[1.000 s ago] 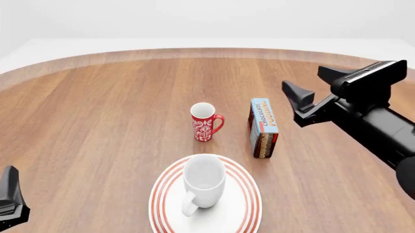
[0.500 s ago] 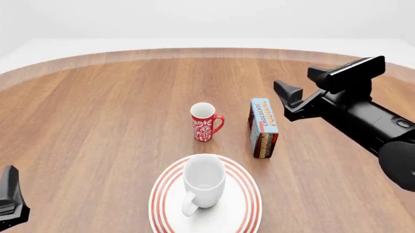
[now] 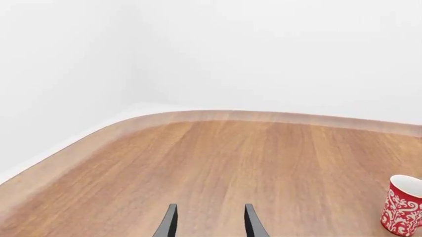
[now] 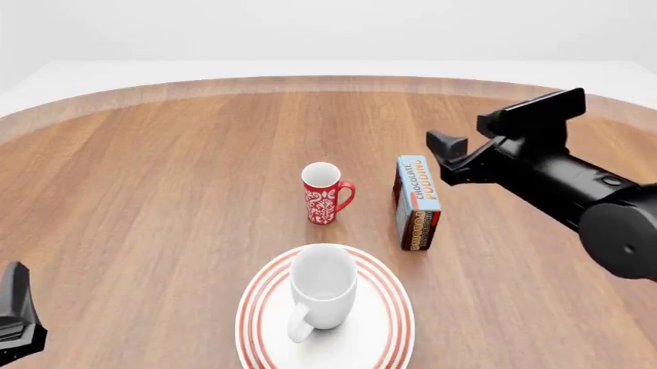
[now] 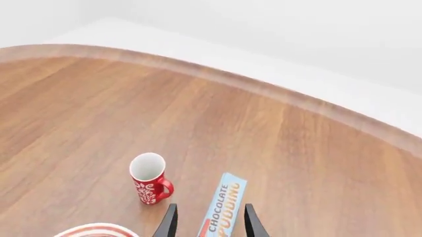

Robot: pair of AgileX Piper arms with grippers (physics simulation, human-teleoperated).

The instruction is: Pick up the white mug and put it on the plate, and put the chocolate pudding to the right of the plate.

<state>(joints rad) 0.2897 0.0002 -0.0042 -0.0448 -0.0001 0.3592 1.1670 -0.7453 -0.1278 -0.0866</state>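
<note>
While the right gripper (image 4: pixel 448 156) hangs above the table with its two fingers spread and nothing between them, it sits just past the far end of the chocolate pudding (image 4: pixel 417 201), toward that carton's 1 o'clock in the front view. The right wrist view looks straight down the fingers (image 5: pixel 169 222) and catches the carton's blue lettered face (image 5: pixel 222 206) lined up in the gap between them, which suggests an approach for a grasp, though no contact shows yet.

The carton stands on edge at about 1 o'clock from the plate (image 4: pixel 393 330), apart from its rim and beyond it rather than level with it. So that half of the task is still open: it has to be gripped, lifted and set down at the plate's 3 o'clock.

The white mug (image 4: pixel 321 290) stands upright on the plate, handle toward 7 o'clock; that half looks finished.

The red mug (image 4: pixel 325 193) at the plate's 12 o'clock is no part of the job.

The left gripper (image 3: pixel 209 223) waits at the table's near left corner, fingers spread and empty; the front view shows only a sliver of it.
</note>
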